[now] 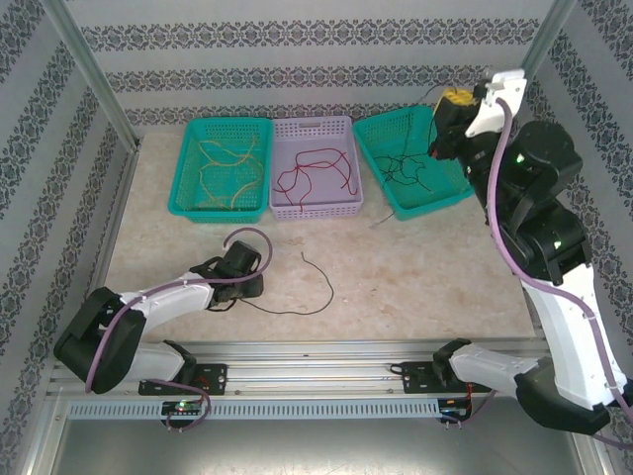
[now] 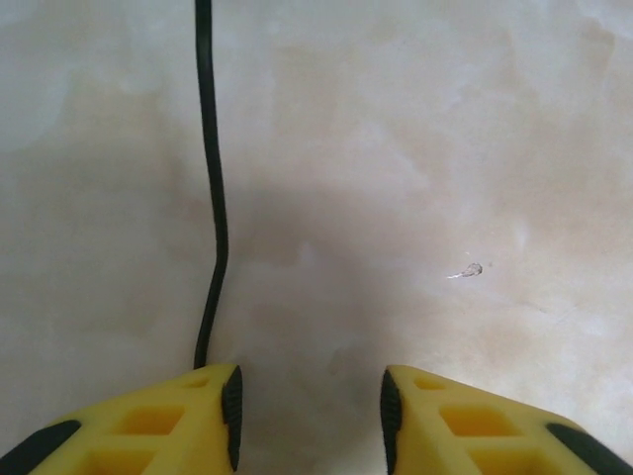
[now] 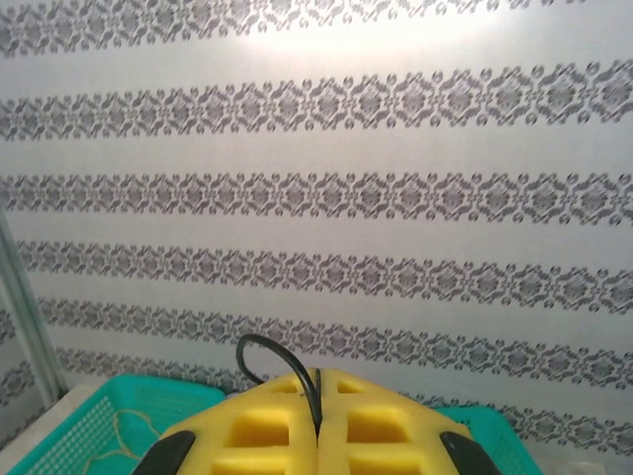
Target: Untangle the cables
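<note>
Teal plastic first: at the back left of the pale marbled bench [image 1: 445,287], a mesh basket [image 1: 227,121] holds the yellow cables [image 1: 229,168], hair-thin and looped loosely over one another. In front of it the left hand [image 2: 310,391] lies low on the bench. From above it is just a dark lump. Its own wrist camera shows yellow fingers [image 2: 168,421] with black pads standing part-way apart, nothing between them. It also shows the loose black cable [image 2: 213,178] running up to one fingertip, outside the gap. Overhead, that same wire trails rightward across the bench and curls into a hook. Next along the back, a lavender basket [image 1: 315,121] carries the red cables [image 1: 316,178]. After it comes a second teal basket [image 1: 368,139], set askew, with a scribble of black cables [image 1: 406,168]. Over its far corner hangs the right hand [image 3: 318,381]. Its camera, facing the patterned wall, shows the fingers pressed together on a pinched black cable [image 3: 267,341] that arcs out of the seam.
</note>
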Controlling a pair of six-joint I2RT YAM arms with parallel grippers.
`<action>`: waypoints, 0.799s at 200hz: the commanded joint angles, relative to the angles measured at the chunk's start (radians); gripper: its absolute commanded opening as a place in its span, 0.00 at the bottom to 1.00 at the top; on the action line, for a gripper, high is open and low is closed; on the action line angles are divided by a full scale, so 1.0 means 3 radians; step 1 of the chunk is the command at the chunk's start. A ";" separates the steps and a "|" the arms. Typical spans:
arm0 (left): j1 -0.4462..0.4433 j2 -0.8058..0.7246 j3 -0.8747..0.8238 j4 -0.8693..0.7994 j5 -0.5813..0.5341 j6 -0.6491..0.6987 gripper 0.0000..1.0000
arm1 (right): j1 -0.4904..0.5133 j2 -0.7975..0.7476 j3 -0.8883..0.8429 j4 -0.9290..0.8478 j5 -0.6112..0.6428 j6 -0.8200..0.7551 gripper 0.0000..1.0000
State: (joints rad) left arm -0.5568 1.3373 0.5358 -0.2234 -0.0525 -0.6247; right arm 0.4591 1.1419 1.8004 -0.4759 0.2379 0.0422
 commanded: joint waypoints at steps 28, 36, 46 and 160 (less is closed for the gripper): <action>-0.0451 0.0391 0.0204 0.0434 0.0266 -0.0222 0.30 | -0.0536 0.0453 0.0327 -0.0128 -0.0067 -0.0099 0.00; -0.0504 0.0436 0.0233 0.0470 0.0267 -0.0250 0.30 | -0.0644 0.0564 0.0363 -0.0065 -0.0053 -0.0143 0.00; -0.0571 0.0490 0.0275 0.0498 0.0255 -0.0270 0.29 | -0.0765 0.0718 0.0372 0.0059 -0.0052 -0.0205 0.00; -0.0920 0.0971 0.0661 0.0696 0.0257 -0.0362 0.18 | -0.1315 0.2240 0.0718 0.0247 -0.0366 -0.0056 0.00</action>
State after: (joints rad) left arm -0.7841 1.5650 0.7006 -0.1200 -0.1169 -0.7094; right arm 0.0757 1.7496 2.0136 -0.4099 0.1555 0.0078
